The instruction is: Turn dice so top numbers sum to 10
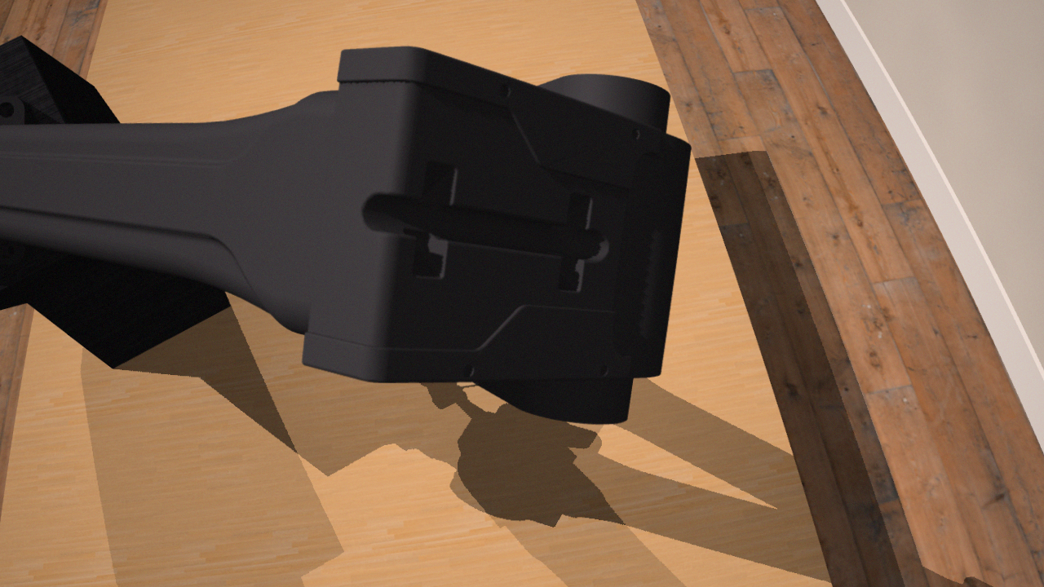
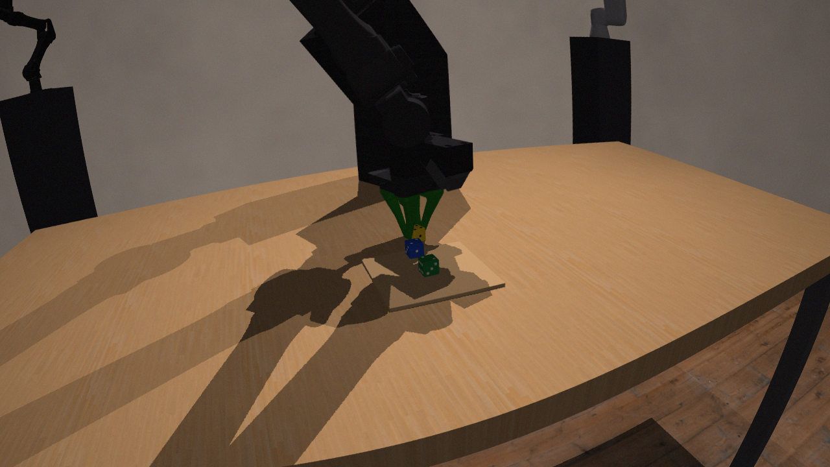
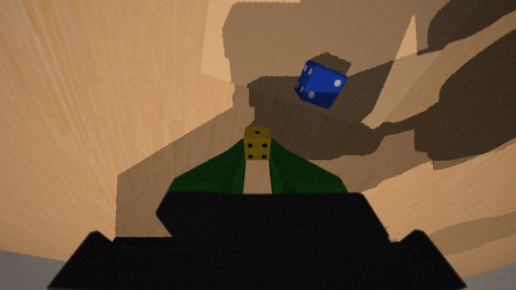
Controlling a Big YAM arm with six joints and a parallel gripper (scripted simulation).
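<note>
Gripper [image 3: 257, 155] pointing down over the table just beyond the mat [image 2: 464, 278], green fingers narrowed and clamped on the yellow die [image 3: 257, 143]; four black pips face the wrist camera; whether it is lifted off the table is unclear. Blue die [image 2: 414, 248] sits just beside it, green die [image 2: 428, 266] close by, both on the mat; arm [image 1: 364, 211] blocks the top view.

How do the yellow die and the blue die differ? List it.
The yellow die is pinched between the gripper fingers; the blue die lies free on the mat. Yellow has black pips, blue white. Yellow faces the wrist camera squarely, showing four; blue sits turned corner-on. Both are small cubes.
</note>
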